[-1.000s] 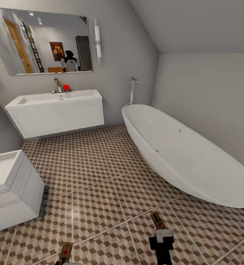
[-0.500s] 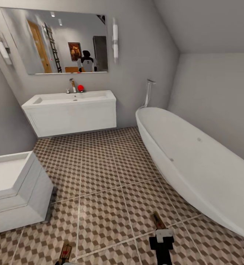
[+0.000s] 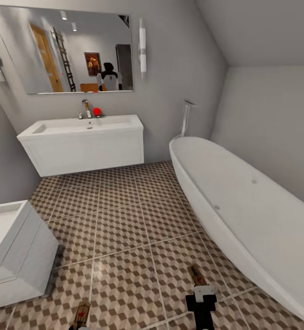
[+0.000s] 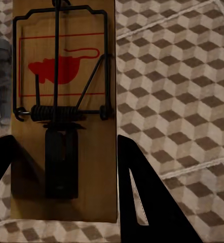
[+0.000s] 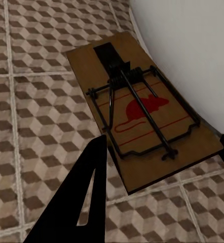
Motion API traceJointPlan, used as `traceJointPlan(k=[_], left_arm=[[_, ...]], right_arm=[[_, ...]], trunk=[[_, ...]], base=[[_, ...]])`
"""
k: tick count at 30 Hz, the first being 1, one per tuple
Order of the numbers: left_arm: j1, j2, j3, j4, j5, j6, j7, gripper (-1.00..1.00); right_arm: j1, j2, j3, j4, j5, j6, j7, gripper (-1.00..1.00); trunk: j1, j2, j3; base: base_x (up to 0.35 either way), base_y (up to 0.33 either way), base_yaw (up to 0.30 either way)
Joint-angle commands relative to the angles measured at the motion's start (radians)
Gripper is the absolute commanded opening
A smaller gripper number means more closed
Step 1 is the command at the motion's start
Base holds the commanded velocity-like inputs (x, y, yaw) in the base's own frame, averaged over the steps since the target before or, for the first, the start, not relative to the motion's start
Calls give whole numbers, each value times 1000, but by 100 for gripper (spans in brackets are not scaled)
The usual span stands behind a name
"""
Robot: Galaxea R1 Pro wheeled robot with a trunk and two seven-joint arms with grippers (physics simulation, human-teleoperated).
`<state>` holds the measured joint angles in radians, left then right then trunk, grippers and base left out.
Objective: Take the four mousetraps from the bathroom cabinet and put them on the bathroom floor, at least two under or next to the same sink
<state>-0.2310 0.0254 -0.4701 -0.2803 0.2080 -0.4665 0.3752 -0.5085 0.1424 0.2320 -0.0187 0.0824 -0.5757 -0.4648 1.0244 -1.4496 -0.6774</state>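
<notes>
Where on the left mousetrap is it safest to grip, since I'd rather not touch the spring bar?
Judging by the left wrist view, grip the mousetrap by the long edges of its bare wooden end, behind the coil, coming along the board from that end. The wire frame and red mouse mark sit at the far end. The left gripper already straddles it there.

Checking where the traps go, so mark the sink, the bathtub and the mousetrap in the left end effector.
sink (image 3: 74,124), head view, on the white basin top.
bathtub (image 3: 243,206), head view, on its inner white surface.
mousetrap (image 4: 66,71), left wrist view, on the red mouse print of the wooden board.
</notes>
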Motion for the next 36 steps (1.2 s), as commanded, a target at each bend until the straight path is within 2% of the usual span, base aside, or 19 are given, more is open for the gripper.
traceJointPlan(k=[1, 8, 25, 36], left_arm=[[-1, 1, -8, 0, 5, -1, 6, -100], [-1, 1, -8, 0, 5, -1, 6, -100], [-1, 1, -8, 0, 5, -1, 6, -100], [-1, 1, -8, 0, 5, -1, 6, -100]], right_arm=[[-1, 0, 3, 1, 7, 0, -6, -100], [-1, 0, 3, 1, 7, -1, -6, -100], [-1, 0, 3, 2, 7, -1, -6, -100], [-1, 0, 3, 2, 7, -1, -6, -100]], trunk=[[1, 0, -1], [1, 0, -1], [1, 0, -1], [1, 0, -1]], base=[[331, -4, 0], [331, -1, 63], [331, 0, 238], [331, 0, 37]])
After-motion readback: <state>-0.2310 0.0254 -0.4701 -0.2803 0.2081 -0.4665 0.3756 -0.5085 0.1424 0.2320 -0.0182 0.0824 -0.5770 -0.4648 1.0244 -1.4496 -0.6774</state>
